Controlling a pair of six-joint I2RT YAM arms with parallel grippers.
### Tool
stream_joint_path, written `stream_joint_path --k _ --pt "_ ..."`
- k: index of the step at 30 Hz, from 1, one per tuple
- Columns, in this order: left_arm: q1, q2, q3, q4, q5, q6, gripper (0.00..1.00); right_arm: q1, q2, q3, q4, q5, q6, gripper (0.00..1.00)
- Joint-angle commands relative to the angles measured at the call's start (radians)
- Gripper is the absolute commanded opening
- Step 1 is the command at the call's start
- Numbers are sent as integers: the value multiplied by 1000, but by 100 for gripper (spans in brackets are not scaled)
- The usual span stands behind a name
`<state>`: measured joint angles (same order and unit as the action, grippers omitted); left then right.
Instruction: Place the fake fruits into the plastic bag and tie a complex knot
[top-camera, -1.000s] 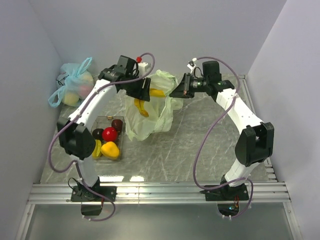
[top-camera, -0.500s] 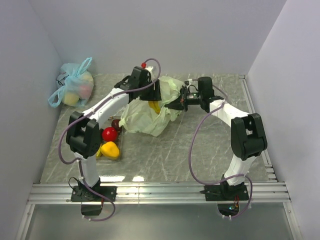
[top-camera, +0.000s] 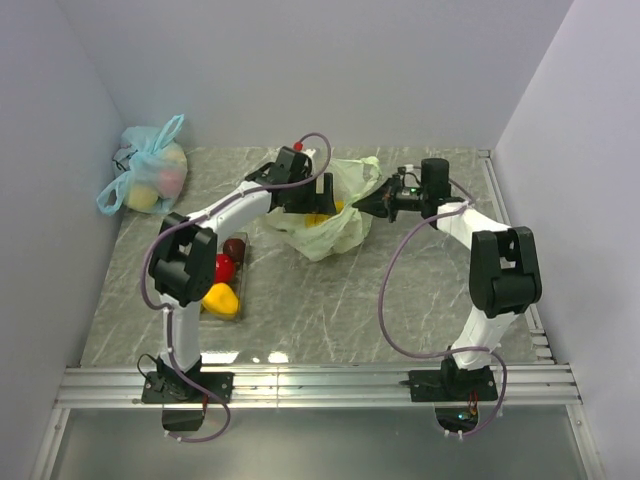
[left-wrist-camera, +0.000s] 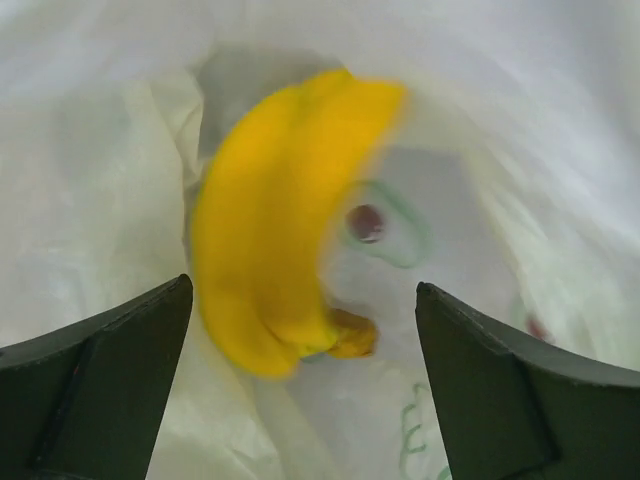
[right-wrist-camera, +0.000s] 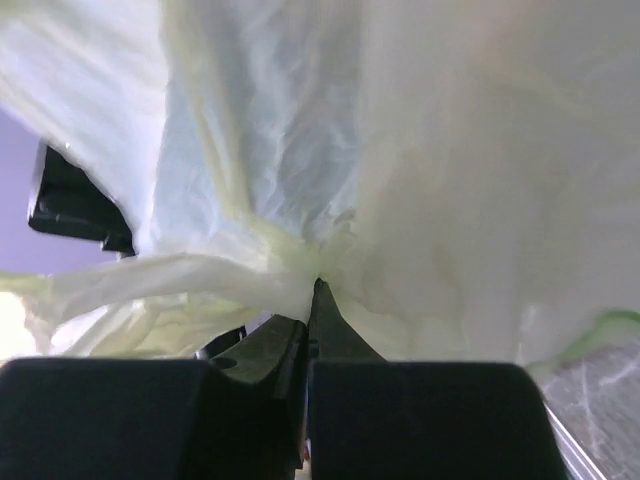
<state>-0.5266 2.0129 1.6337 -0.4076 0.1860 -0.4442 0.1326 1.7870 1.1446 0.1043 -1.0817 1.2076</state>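
Now my left gripper (left-wrist-camera: 302, 300) gapes over a yellow plastic banana (left-wrist-camera: 270, 230) inside the thin pale-green plastic bag (top-camera: 335, 232), which my right gripper (right-wrist-camera: 312, 290) pinches; a knotted light-blue bag (top-camera: 150, 175) sits far left.

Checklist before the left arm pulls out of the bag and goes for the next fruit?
1. Left tool open: ok, jaws wide apart.
2. Banana not gripped, inside the plastic bag: ok.
3. Right tool pinching bag film: ok.
4. All fruit bagged: not ok; red apple and yellow lumpy fruit lie in the tray.
5. Clear exit path through bag mouth: cannot tell.
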Motion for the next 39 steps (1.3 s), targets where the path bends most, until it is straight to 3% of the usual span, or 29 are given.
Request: stream_joint_path --k 1,5,10,15,20,24,28,35,39 --pt "2 -135 25 -6 134 140 99 -36 -11 -10 -69 16 -58 0" --pt "25 -274 43 -85 249 255 99 -31 -5 52 -195 68 -215 0" --pt "166 -390 72 -118 392 263 99 -10 5 141 -340 121 -446 0" --pt "399 -440 126 -374 431 381 99 10 -24 193 -411 177 -589 0" --pt "603 -563 -12 -571 397 582 99 19 -34 211 -440 206 -654 0" --pt "636 -623 -159 -756 388 807 99 18 -32 244 -472 221 -703 0" --pt "636 -672 -323 -795 362 975 99 21 -18 257 -508 203 -755 0" --pt "628 -649 -452 -556 259 931 99 24 -14 244 -529 230 -813 0" --pt "584 -609 -449 -530 259 952 99 24 -14 250 -540 236 -823 0"
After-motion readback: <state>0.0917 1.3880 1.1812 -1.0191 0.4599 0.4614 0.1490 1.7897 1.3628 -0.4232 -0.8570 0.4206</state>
